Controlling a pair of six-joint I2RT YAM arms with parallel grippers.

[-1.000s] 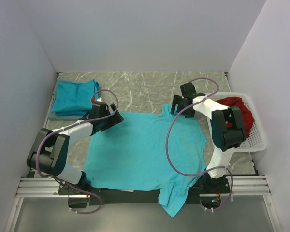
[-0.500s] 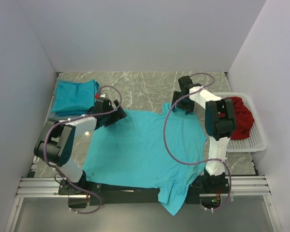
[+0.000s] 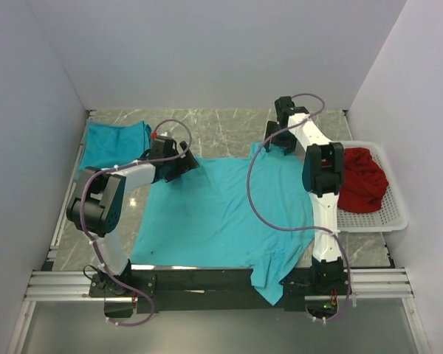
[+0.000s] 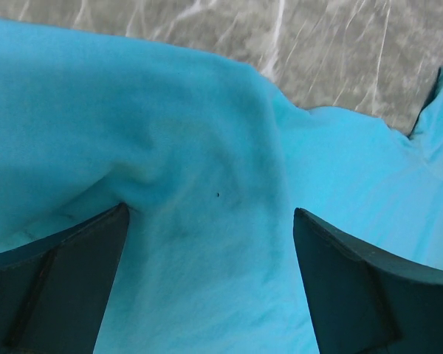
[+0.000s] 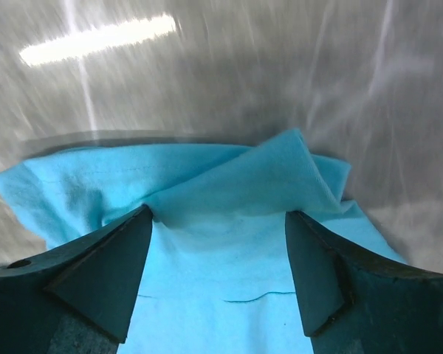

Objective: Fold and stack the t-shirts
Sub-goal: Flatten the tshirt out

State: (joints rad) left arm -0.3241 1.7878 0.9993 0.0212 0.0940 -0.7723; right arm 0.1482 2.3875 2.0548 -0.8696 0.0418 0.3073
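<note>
A turquoise t-shirt [image 3: 221, 214] lies spread on the marble table, its lower part hanging over the near edge. My left gripper [image 3: 183, 166] is at its far left corner. In the left wrist view the gripper [image 4: 210, 214] is open, fingertips [image 4: 103, 236] pressed on the cloth [image 4: 207, 147], which bunches ahead of them. My right gripper [image 3: 275, 140] is at the far right corner. In the right wrist view it [image 5: 218, 214] is open astride a folded-over flap of the shirt [image 5: 229, 184]. A folded turquoise shirt [image 3: 114, 144] lies far left.
A white basket [image 3: 387, 214] holding red cloth [image 3: 362, 177] stands at the right edge. White walls close in on the left, the back and the right. Bare marble [image 3: 221, 129] shows beyond the spread shirt. A metal rail [image 3: 59, 284] runs along the near edge.
Both arms have reached farther away from me, and the spread shirt has slid with them. Less of it hangs over the near edge.
</note>
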